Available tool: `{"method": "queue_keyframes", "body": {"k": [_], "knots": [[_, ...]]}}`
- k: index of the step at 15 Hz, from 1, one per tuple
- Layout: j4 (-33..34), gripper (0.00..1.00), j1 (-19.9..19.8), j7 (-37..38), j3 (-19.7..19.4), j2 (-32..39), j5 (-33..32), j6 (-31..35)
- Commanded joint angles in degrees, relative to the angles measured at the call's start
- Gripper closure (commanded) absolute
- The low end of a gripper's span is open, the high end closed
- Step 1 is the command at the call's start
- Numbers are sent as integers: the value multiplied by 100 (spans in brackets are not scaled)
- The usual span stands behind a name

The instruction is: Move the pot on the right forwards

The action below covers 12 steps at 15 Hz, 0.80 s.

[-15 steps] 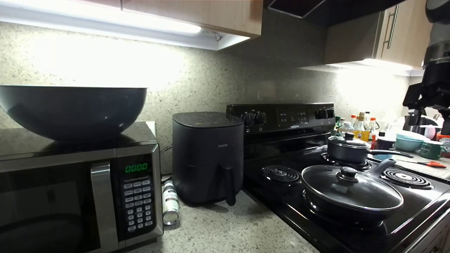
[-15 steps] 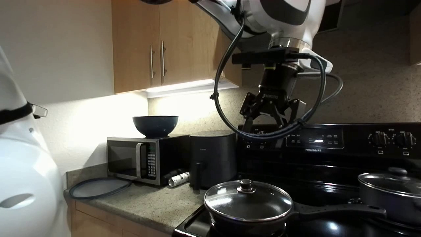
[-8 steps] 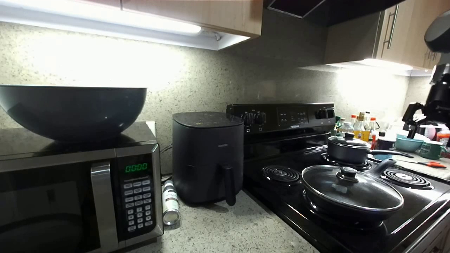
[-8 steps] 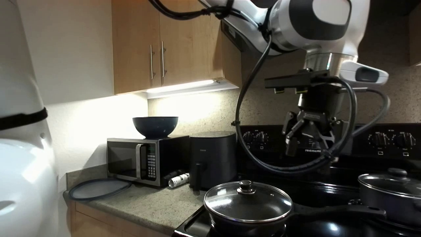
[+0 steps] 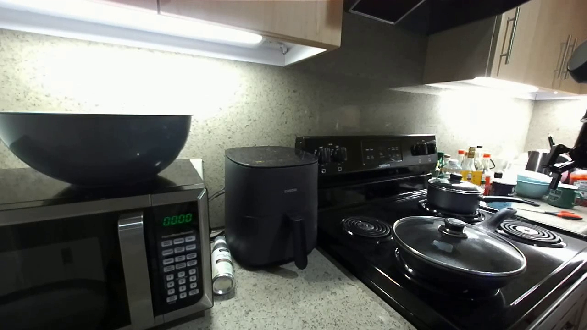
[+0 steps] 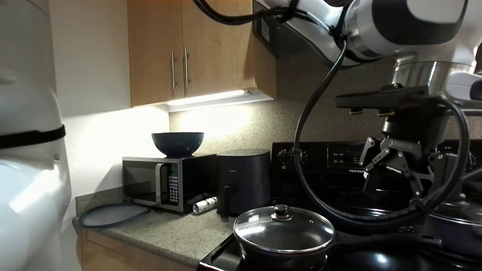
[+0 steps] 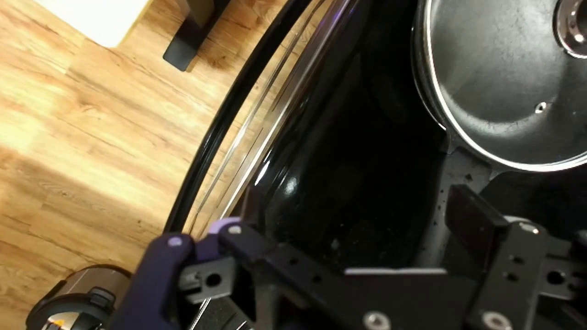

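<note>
The pot point(image 5: 454, 198), small, deep and dark grey with a glass lid and a straight dark handle point(image 5: 509, 199), stands on a rear burner. In an exterior view the pot point(image 6: 460, 235) is at the right edge, its upper left part behind the arm's cable and gripper. The wrist view does not show it. My gripper point(image 7: 362, 206) is open, with nothing between its fingers. It hangs above the stove, its right finger pad point(image 7: 474, 220) appearing beside the wide pan's handle point(image 7: 438, 206). In an exterior view only one finger point(image 5: 555, 178) shows clearly at the right edge.
A wide shallow pan point(image 6: 284, 235) with a domed glass lid sits on a front burner, its handle point(image 6: 380, 239) reaching toward the pot. The stove's back panel point(image 6: 339, 177) rises behind. An air fryer point(image 5: 270, 206), a microwave point(image 5: 179, 256) and several bottles point(image 5: 470, 169) stand nearby.
My gripper has moved right and down over the stove in an exterior view, and its jaws have stayed open. The pot and the wide pan have not moved.
</note>
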Motion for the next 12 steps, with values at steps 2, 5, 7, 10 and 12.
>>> {"method": "queue_keyframes", "body": {"k": [2,5,7,10,12], "knots": [[92,0,-61,-15,63,90,-82,-4],[528,0,-166,-155,-40,588,-245,51],[801,0,-256,-310,-107,906,-354,127],[1294,0,-458,-740,-158,1475,-498,266],[1673,0,-632,-595,-138,1841,-241,10]]}}
